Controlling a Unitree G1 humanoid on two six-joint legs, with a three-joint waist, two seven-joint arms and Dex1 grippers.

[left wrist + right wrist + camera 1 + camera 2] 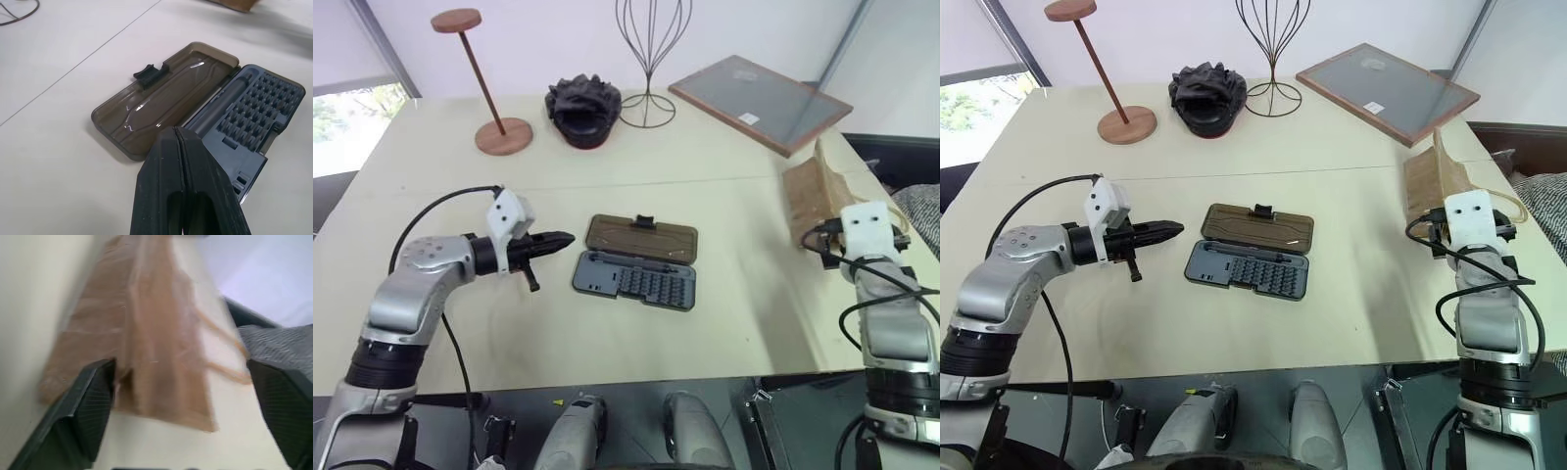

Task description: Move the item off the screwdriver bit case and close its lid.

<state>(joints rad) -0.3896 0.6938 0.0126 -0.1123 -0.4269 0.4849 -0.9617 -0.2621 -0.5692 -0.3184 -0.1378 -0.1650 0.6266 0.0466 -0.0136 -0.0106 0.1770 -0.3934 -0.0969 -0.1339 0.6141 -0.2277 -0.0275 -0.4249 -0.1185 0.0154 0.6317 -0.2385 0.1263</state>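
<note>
The flat dark grey plastic screwdriver bit case [636, 281] lies open at the near middle of the cream desk [724, 323], and nothing rests on it. Its smoky brown translucent lid [641, 238] lies flat on the far side of the tray, so closing is left to do. The left gripper [556, 241], fingers pressed together and empty, hovers just left of the lid. At the right edge of the desk, the small brown kraft paper bag [811, 194] lies between the widely spread fingers of the right gripper [181, 396], which appears to have let it go.
</note>
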